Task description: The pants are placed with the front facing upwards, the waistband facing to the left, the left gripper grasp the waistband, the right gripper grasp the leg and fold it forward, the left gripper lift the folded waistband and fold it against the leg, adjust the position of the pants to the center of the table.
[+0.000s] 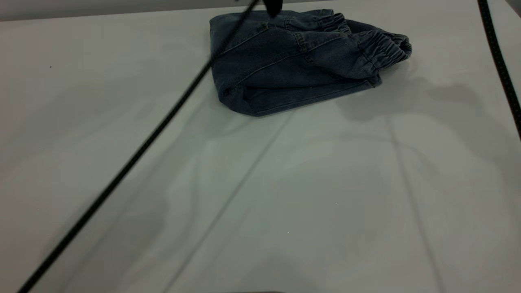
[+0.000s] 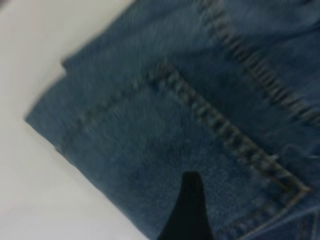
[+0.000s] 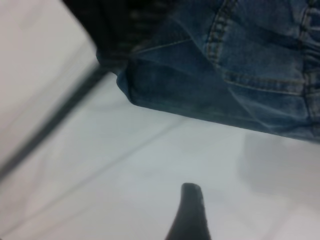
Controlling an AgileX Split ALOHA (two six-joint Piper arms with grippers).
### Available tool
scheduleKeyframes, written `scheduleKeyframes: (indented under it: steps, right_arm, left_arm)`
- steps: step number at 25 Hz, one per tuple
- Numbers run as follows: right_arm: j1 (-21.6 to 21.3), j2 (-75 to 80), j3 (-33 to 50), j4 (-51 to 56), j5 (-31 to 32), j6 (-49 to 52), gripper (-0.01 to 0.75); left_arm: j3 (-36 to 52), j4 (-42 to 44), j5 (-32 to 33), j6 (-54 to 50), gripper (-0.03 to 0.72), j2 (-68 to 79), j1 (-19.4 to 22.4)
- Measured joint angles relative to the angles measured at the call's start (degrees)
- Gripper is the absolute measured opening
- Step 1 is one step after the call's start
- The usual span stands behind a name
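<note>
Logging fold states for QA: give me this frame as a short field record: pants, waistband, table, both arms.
pants: folded bundle of blue denim pants, lying at the far edge of the exterior view, not at the table's center
waistband: gathered waistband on the bundle's right side, on top
table: pale table, creased, bare in front of the pants
cables: black cable crossing diagonally at left; second cable at right edge
left gripper: over the denim, one finger visible; jaws state unclear
right gripper: over bare table beside the pants' edge, one finger visible; jaws state unclear
</note>
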Motion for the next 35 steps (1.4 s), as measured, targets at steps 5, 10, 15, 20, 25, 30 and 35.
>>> scheduleKeyframes:
  steps: [5, 10, 15, 20, 25, 30, 35]
  right_arm:
    - [0.2, 0.0, 0.0, 1.6, 0.3, 0.0, 0.515]
    - [0.2, 0.0, 0.0, 2.2, 0.5, -0.1, 0.515]
    - [0.2, 0.0, 0.0, 3.3, 0.7, -0.1, 0.515]
    - [0.2, 0.0, 0.0, 3.4, 0.7, -0.1, 0.515]
    - [0.2, 0.0, 0.0, 3.4, 0.7, -0.1, 0.515]
    - [0.2, 0.0, 0.0, 3.4, 0.7, -0.1, 0.514]
    - [0.2, -0.3, 0.0, 3.4, 0.7, -0.1, 0.514]
  left_arm:
    - [0.0, -0.8, -4.0, -0.9, 0.587, 4.3, 0.0]
    - [0.0, -2.0, -9.7, -0.9, 0.587, 8.3, 0.0]
    - [-0.3, -2.0, -9.6, -0.7, 0.587, 9.8, 0.0]
    - [-0.9, -2.0, -2.8, -0.3, 0.587, 10.0, 0.0]
    - [-1.2, -2.0, 5.9, 3.1, 0.587, 9.8, 0.0]
    - [-1.3, -1.5, 12.7, 9.0, 0.587, 9.7, -0.2]
    - [-3.8, -1.0, 14.3, 10.0, 0.587, 10.1, -0.2]
